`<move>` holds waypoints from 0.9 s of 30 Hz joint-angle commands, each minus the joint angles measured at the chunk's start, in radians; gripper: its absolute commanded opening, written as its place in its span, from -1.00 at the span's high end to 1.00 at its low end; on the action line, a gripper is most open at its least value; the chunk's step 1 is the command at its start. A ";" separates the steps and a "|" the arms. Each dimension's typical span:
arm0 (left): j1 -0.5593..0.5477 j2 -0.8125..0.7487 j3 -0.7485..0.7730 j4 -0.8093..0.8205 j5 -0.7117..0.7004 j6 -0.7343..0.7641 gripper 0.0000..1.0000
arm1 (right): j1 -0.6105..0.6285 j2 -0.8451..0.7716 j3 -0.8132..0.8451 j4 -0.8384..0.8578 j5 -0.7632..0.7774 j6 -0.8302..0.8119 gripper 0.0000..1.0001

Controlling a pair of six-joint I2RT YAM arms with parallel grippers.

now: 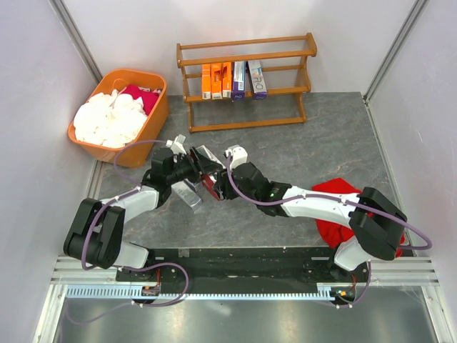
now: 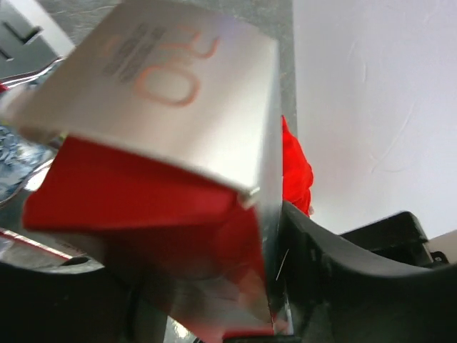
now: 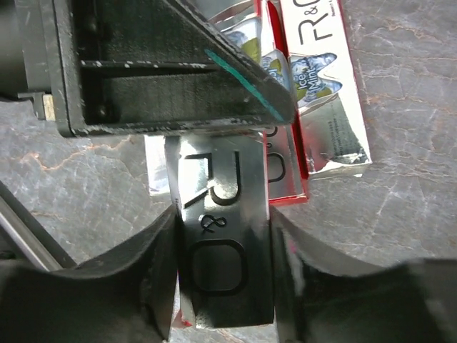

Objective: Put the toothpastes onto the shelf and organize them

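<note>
The wooden shelf (image 1: 246, 50) stands at the back; three orange toothpastes (image 1: 216, 80) and two purple-and-white ones (image 1: 248, 78) stand upright on its middle tier. My two grippers meet at the table's middle. My left gripper (image 1: 193, 166) (image 2: 207, 286) is closing on a red-and-silver carton (image 2: 164, 107). My right gripper (image 1: 218, 183) (image 3: 223, 264) is shut on a silver-grey carton (image 3: 221, 214) lettered R&O. More red-and-silver cartons (image 3: 325, 107) lie just beyond it. A silver carton (image 1: 189, 195) lies under the left gripper.
An orange plastic tub (image 1: 156, 118) of white and red cloths sits at the back left. A red cloth (image 1: 335, 191) lies at the right under my right arm and shows in the left wrist view (image 2: 296, 168). White walls enclose the table.
</note>
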 commanded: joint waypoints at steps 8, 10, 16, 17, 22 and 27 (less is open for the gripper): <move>0.001 0.071 -0.055 0.486 0.087 -0.206 -0.16 | -0.045 -0.087 -0.076 0.118 -0.044 0.169 -0.96; 0.004 0.130 -0.058 0.580 0.130 -0.278 -0.15 | -0.106 -0.125 -0.130 0.217 -0.149 0.260 -0.96; 0.020 0.289 -0.085 0.973 0.200 -0.451 -0.11 | -0.298 -0.147 -0.351 0.539 -0.430 0.465 -0.96; 0.021 0.305 -0.082 1.009 0.208 -0.483 -0.11 | -0.318 -0.142 -0.383 0.570 -0.453 0.475 -0.96; 0.021 0.378 -0.072 1.189 0.242 -0.554 -0.11 | -0.334 -0.069 -0.449 0.853 -0.594 0.542 -0.96; 0.021 0.382 -0.070 1.189 0.245 -0.553 -0.12 | -0.334 0.063 -0.485 1.098 -0.710 0.694 -0.95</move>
